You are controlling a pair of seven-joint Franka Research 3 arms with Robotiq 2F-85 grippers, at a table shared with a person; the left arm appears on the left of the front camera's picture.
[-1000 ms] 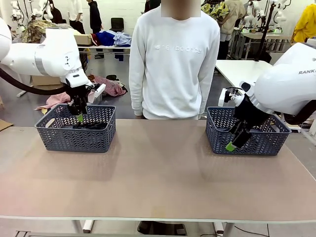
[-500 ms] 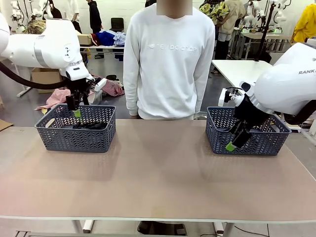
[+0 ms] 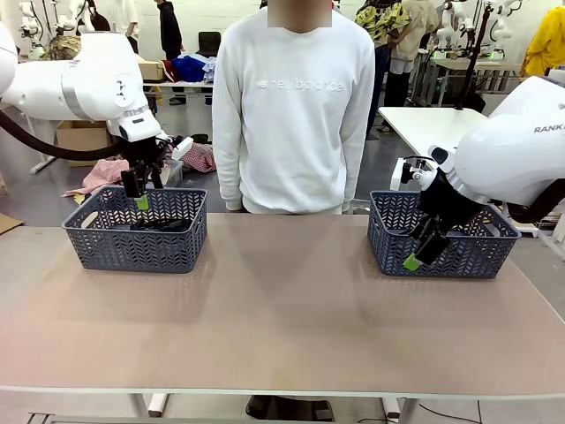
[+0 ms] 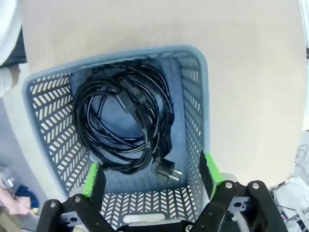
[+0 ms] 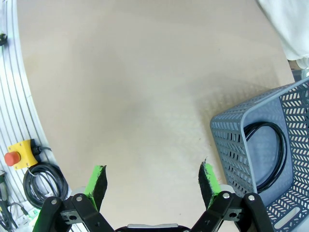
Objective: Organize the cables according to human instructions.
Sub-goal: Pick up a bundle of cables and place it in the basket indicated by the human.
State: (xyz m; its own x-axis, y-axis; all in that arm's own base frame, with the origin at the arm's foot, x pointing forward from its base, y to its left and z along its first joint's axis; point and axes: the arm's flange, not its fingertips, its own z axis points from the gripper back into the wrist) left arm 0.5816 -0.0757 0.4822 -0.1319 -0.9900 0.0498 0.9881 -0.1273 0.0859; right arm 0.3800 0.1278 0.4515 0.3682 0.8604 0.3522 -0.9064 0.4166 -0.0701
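Note:
Black coiled cables (image 4: 128, 123) with chunky plugs lie in the left grey basket (image 3: 135, 242); from the front their dark mass (image 3: 161, 225) shows over the rim. My left gripper (image 3: 137, 196) hangs open above this basket (image 4: 193, 101), fingers (image 4: 208, 169) apart with nothing between them. Another black cable coil (image 5: 264, 154) lies in the right grey basket (image 5: 231, 145). My right gripper (image 3: 422, 250) is open at that basket's (image 3: 441, 256) near left wall, empty. The human (image 3: 296, 106) in the white sweatshirt stands at the far edge, arms down.
The tan tabletop (image 3: 282, 309) stretches between the two baskets. A yellow box with a red stop button (image 5: 19, 154) and a coiled cord (image 5: 43, 181) sit beyond the table's edge in the right wrist view. Clothes and other tables lie behind the person.
My left gripper rose out of the left basket and now hangs above it. The person shifted slightly to the picture's left. The right arm stayed still.

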